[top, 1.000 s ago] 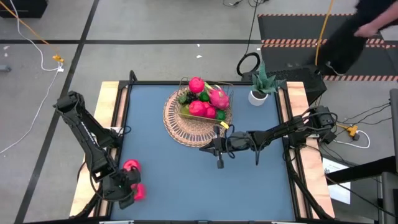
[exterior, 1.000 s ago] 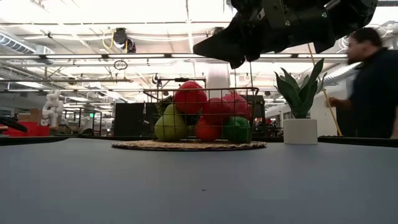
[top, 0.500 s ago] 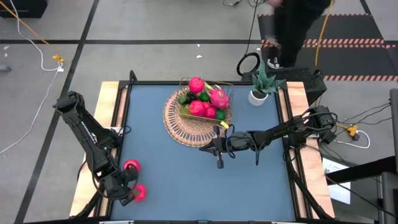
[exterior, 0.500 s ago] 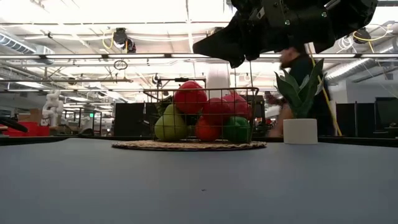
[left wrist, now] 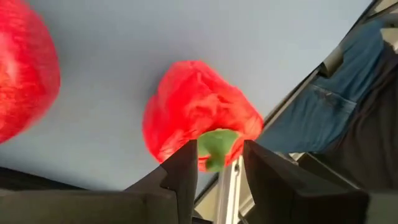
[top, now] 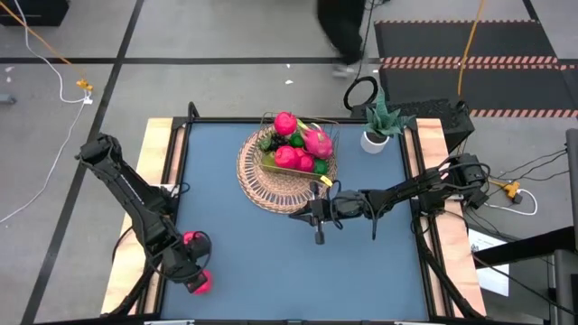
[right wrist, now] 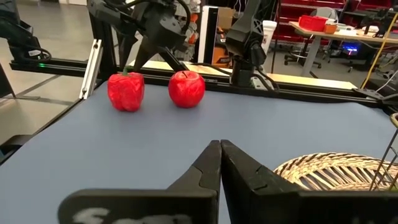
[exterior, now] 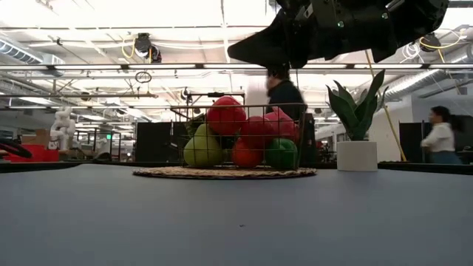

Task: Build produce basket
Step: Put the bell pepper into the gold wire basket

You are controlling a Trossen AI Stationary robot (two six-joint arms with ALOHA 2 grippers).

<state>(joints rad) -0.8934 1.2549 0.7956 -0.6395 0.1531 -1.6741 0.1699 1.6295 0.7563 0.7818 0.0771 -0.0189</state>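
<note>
The basket (top: 267, 185), a round woven tray with a wire frame, lies at the table's far middle and holds several pieces of produce (top: 294, 146). A red pepper (left wrist: 193, 106) and a round red fruit (top: 191, 239) stand on the table near its left front corner. My left gripper (left wrist: 219, 144) is open and points steeply down over the pepper (top: 200, 283), one finger on each side of its green stem (left wrist: 214, 148). Whether they touch it I cannot tell. My right gripper (right wrist: 221, 144) is shut and level, above the table by the basket's near rim (right wrist: 323, 171).
A green plant in a white pot (top: 375, 138) stands at the far right corner. Wooden rails (top: 163, 162) run along the table's left and right sides. Beyond the far edge a person (exterior: 284, 96) walks past, and another (exterior: 441, 133) is farther off.
My left arm has moved a little toward the table's far side, bringing its gripper over the pepper, and the wrist has rolled. The pepper and the round red fruit stay where they were. A person has walked leftward behind the table.
</note>
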